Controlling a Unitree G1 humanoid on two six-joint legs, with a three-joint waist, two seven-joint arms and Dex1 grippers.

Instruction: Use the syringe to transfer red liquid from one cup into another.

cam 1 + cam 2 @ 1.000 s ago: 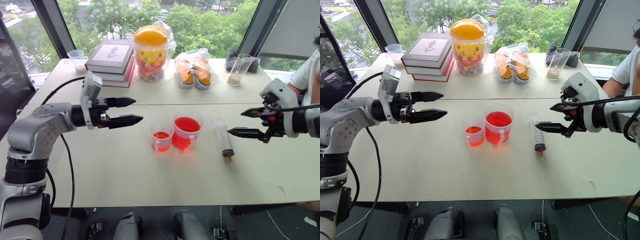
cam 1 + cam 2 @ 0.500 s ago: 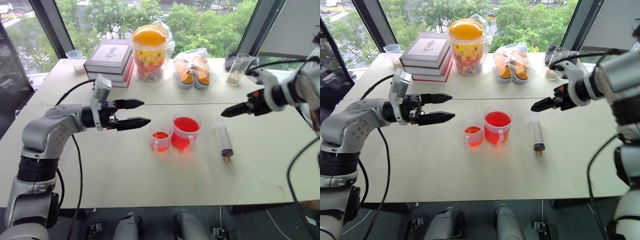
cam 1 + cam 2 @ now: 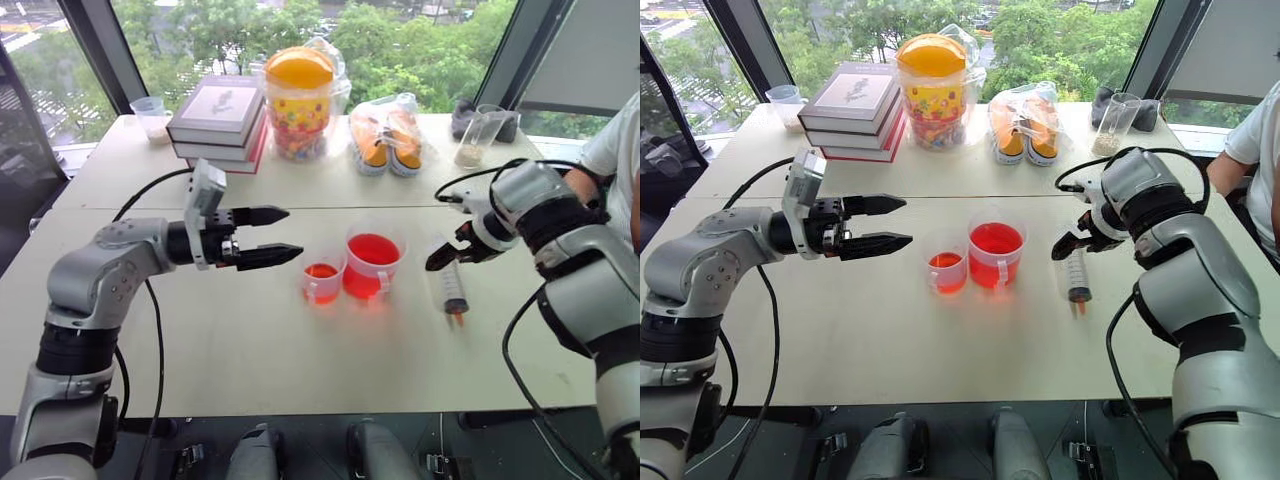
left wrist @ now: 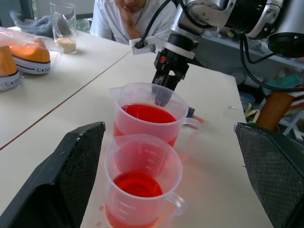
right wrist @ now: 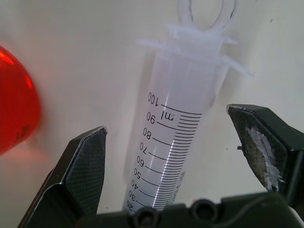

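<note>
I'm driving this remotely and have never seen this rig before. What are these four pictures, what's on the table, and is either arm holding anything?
It is a two-armed humanoid. Two pictures come from its head, looking down over the table; the other two look out from each wrist, along that end effector's black fingers.

On the table stand a small cup with a little red liquid and a bigger cup holding more. The syringe lies flat beside them. Further back are books, a candy jar, bagged shoes and a tall cup of powder. A person sits nearby.

Nothing is held. The left end effector hovers open near the cups. The right end effector is open, straddling the syringe's barrel.
</note>
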